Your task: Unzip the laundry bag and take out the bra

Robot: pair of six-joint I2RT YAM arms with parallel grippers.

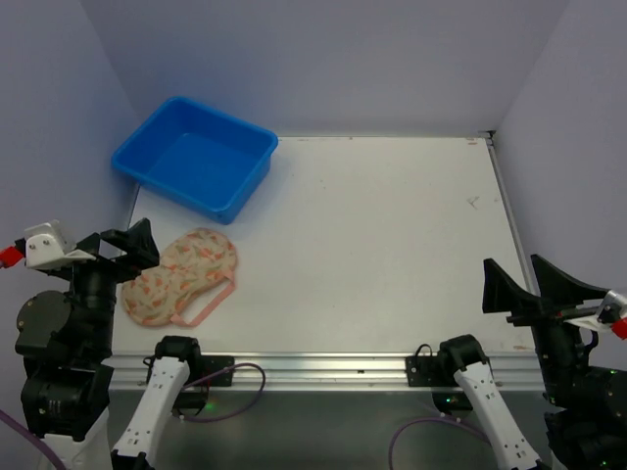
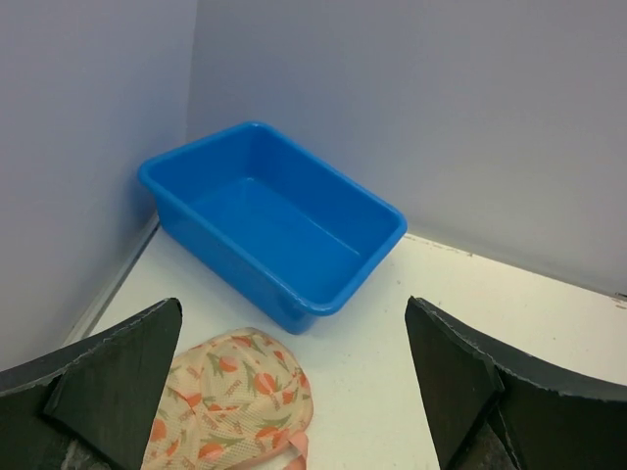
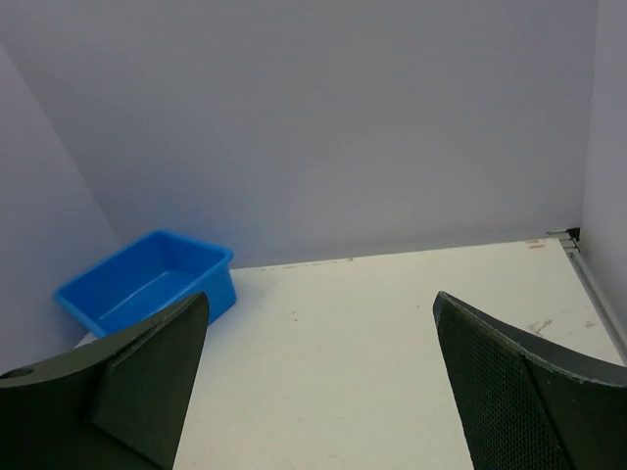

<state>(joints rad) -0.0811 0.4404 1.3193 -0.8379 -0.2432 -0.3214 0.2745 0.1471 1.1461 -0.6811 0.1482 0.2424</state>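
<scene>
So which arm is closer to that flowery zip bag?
Left. The left end effector sits at the laundry bag's left edge; the right end effector is across the table, near its right edge.

The laundry bag (image 1: 182, 277) is a peanut-shaped padded case of cream fabric, with an orange-pink floral print and small green leaves. Pink edging follows its outline, and a pink loop lies along its near right edge. The bag lies flat on the counter (image 1: 392, 225) at the near left, long axis running from near left to far right, printed face up. It appears closed. The zip slider is too small to make out.
</scene>
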